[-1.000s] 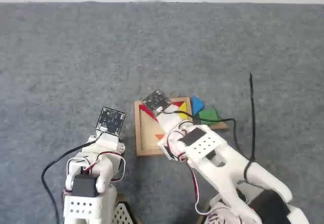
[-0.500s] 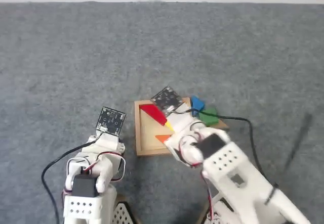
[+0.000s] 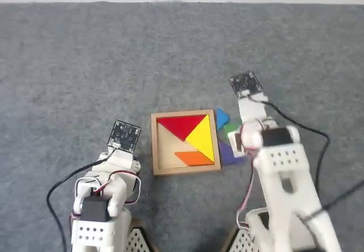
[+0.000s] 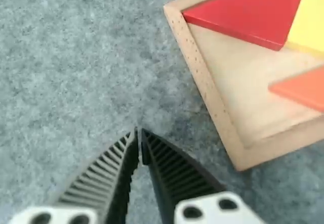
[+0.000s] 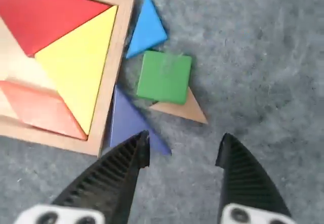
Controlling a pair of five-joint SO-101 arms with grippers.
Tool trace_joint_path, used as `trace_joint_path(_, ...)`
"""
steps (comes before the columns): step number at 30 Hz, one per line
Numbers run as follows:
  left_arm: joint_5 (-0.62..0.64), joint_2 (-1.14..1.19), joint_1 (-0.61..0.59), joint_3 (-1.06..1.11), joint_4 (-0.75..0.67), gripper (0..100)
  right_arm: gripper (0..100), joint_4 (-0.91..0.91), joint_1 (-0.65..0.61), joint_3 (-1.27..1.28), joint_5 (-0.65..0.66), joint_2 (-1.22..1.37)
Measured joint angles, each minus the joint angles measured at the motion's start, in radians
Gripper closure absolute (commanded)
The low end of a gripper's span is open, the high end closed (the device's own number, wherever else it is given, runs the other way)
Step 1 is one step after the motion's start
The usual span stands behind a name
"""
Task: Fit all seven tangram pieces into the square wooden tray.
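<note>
The right gripper (image 5: pixel 186 138), spread and empty, has the purple triangle (image 5: pixel 124 123) just ahead of 1 fingertip (image 5: pixel 137 145), lying along the tray (image 5: pixel 115 52) wall; the clenched left gripper (image 4: pixel 139 133) is farther.

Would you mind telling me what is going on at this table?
Two arms are working on a tangram tray. Inside it lie red, yellow and orange pieces; blue, green, purple and tan ones lie beside it. The right gripper hangs open over those four, holding nothing. The left gripper sits shut beside the tray.
</note>
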Motion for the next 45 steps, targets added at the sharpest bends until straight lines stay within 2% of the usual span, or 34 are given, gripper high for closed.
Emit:
trace_joint_path(6,0.000,0.000,0.000,0.000,0.000,99,76.4,0.000,-0.003,-0.218,0.008,0.319)
trace_joint_path(12,0.000,0.000,0.000,0.000,0.000,99,76.4,0.000,-0.026,-0.305,0.143,0.508)
trace_joint_path(17,0.000,0.000,0.000,0.000,0.000,99,76.3,0.000,-0.103,-0.315,0.164,0.568)
trace_joint_path(30,0.000,0.000,0.000,0.000,0.000,99,76.3,-0.060,-0.109,-0.347,0.193,0.663)
trace_joint_path(38,0.000,0.000,0.000,0.000,0.000,99,76.3,-0.061,-0.018,-0.379,0.192,0.743)
trace_joint_path(45,0.000,0.000,0.000,0.000,0.000,99,76.5,-0.061,-0.017,-0.379,0.192,0.743)
